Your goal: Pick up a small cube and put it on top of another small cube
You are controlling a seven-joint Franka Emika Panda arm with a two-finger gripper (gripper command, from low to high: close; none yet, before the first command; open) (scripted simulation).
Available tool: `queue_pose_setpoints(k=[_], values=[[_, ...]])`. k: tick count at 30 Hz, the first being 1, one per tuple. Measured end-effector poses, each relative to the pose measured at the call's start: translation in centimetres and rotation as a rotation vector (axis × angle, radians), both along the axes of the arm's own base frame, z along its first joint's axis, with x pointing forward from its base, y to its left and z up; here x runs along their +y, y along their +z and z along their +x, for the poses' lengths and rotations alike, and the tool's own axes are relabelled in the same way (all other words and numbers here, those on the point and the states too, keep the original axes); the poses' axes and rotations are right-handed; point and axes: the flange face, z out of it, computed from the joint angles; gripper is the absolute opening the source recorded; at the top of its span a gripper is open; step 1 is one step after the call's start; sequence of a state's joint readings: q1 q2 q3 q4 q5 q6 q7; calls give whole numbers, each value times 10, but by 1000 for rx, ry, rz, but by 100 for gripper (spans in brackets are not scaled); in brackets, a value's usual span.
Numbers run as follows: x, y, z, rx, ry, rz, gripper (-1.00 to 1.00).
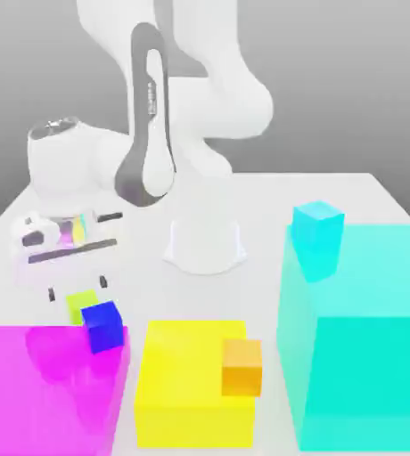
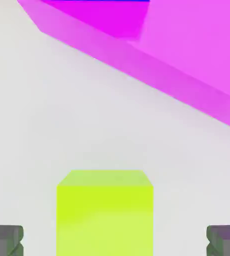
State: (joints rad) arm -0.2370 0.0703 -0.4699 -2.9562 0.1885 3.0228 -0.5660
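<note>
Exterior view: gripper [image 1: 77,289] is hanging low over the white table [image 1: 271,200], fingers standing wide, gripping nothing. Small lime cube [image 1: 79,304] is sitting on the table beneath it, apart from the small blue cube [image 1: 102,326] on the magenta block [image 1: 39,392]. Small orange cube [image 1: 241,366] is resting on the yellow block [image 1: 186,383]; a small cyan cube [image 1: 318,233] on the large cyan block [image 1: 369,338]. No writing is reading legibly.

Hand view: small lime cube [image 2: 105,212] is lying between the spread fingertips [image 2: 6,240], apart from both; magenta block [image 2: 187,55] is lying beyond.

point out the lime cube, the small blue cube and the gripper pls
lime cube [image 2: 105,215]: hand view, on its front face.
small blue cube [image 1: 102,326]: exterior view, on its front face.
gripper [image 1: 77,289]: exterior view, midway between the open fingertips, just above the lime cube.
</note>
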Motion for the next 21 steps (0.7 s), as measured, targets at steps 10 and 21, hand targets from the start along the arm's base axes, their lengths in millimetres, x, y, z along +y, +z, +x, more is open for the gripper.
queue_pose_setpoints(k=[10,21], values=[[2,-37,-7,0,-3,8,-100],[-1,-12,-2,1,-6,1,-100]])
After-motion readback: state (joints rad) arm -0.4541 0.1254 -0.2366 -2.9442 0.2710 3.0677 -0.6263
